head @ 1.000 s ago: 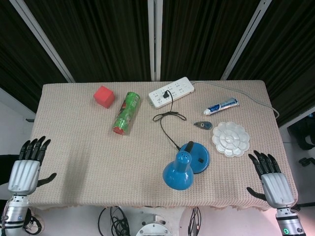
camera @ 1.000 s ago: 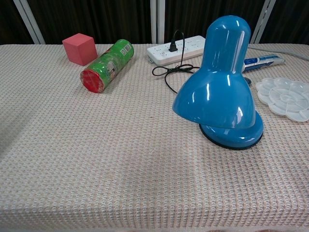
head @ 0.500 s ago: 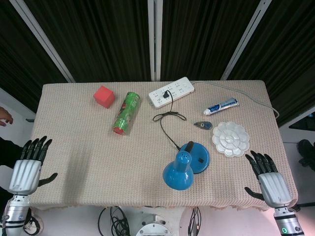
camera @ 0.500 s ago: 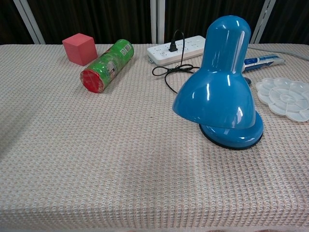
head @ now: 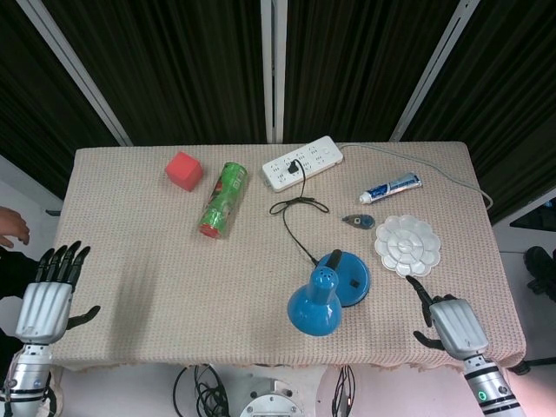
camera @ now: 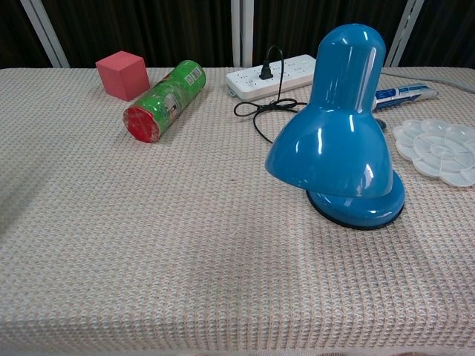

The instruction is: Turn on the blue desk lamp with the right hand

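The blue desk lamp stands at the front middle of the table, its shade tipped toward the front edge, and fills the right half of the chest view. A small dark switch sits on its round base. Its black cord runs to the white power strip. My right hand hovers at the front right corner, right of the lamp and apart from it. One finger points forward and the rest are curled in, holding nothing. My left hand hangs off the front left corner with fingers spread. Neither hand shows in the chest view.
A white paint palette lies just behind my right hand, a toothpaste tube and a small grey clip beyond it. A green can lies on its side beside a red cube at the back left.
My right hand has moved left toward the lamp and curled most of its fingers in, leaving one pointing. The left hand and the lamp have stayed put.
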